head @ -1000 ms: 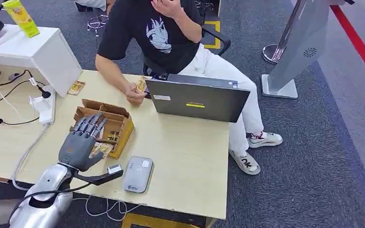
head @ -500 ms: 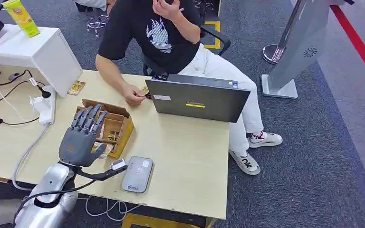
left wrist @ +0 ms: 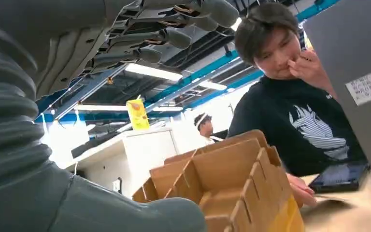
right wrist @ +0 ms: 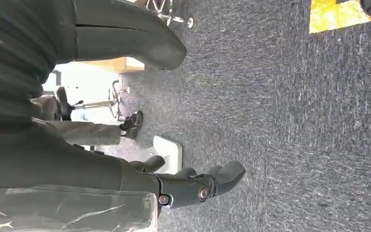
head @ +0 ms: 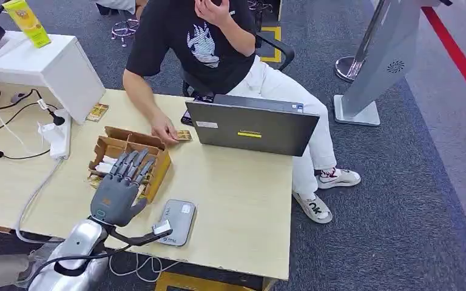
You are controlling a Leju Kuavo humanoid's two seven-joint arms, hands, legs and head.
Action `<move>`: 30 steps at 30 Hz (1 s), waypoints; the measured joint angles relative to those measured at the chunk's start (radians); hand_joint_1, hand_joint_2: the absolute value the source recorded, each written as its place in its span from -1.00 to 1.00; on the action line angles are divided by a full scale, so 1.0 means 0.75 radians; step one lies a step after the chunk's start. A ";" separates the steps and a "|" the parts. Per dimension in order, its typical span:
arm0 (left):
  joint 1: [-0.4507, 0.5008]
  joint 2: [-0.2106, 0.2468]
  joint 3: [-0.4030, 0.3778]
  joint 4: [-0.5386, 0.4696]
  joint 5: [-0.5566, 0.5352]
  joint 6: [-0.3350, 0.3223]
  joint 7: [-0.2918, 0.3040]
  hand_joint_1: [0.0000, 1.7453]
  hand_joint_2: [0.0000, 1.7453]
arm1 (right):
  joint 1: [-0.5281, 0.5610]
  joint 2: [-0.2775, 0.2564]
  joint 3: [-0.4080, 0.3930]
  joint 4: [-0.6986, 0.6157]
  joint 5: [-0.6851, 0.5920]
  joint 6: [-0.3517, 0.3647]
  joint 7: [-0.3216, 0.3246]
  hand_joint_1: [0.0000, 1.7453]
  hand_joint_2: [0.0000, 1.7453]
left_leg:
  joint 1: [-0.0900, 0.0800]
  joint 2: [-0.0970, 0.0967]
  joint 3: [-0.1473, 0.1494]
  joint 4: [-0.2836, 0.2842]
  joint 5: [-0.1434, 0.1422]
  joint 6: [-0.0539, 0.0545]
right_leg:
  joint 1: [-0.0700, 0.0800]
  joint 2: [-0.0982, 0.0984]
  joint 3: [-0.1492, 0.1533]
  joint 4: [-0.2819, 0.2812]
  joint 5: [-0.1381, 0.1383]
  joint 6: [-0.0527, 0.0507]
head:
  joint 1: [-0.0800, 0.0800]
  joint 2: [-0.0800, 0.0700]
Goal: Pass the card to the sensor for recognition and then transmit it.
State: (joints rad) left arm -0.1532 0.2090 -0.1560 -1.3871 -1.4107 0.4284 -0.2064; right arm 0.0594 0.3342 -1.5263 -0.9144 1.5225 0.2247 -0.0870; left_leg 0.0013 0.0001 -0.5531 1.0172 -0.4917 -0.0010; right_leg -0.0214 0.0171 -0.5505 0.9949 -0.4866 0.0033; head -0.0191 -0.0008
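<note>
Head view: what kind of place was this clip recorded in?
Probably an office or lab workspace: a light wooden desk with a laptop, grey carpet floor, and a seated person across the desk. The left wrist view shows strip ceiling lights.

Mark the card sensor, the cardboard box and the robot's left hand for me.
card sensor [head: 179, 221]: head view, middle of its grey top face.
cardboard box [head: 158, 163]: head view, its right-hand outer wall.
left hand [head: 118, 194]: head view, back of the palm, over the box's near edge.

A silver left arm, looped by a black cable, carries a grey hand with darker fingers.
</note>
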 joint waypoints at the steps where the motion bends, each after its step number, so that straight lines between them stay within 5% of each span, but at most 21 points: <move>1: 0.000 0.001 -0.004 0.004 0.000 0.001 0.000 -1.00 1.00 | 0.000 0.000 0.000 0.000 0.000 0.000 0.000 -1.00 1.00 | 0.000 0.000 0.000 0.000 0.000 0.000 | 0.000 0.000 0.000 0.000 0.000 0.000 | 0.000 0.000; 30: 0.003 0.101 -0.052 0.130 -0.056 -0.017 0.100 -1.00 1.00 | 0.000 0.000 0.000 -0.001 0.000 0.000 0.000 -1.00 1.00 | 0.000 0.000 0.000 0.000 0.000 0.000 | 0.000 0.000 0.000 0.000 0.000 0.000 | 0.000 0.000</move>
State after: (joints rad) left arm -0.1506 0.2846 -0.1953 -1.2898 -1.4530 0.4154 -0.1312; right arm 0.0596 0.3342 -1.5263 -0.9148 1.5225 0.2243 -0.0870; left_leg 0.0014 0.0001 -0.5532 1.0172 -0.4916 -0.0010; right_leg -0.0214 0.0171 -0.5504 0.9949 -0.4866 0.0034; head -0.0191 -0.0008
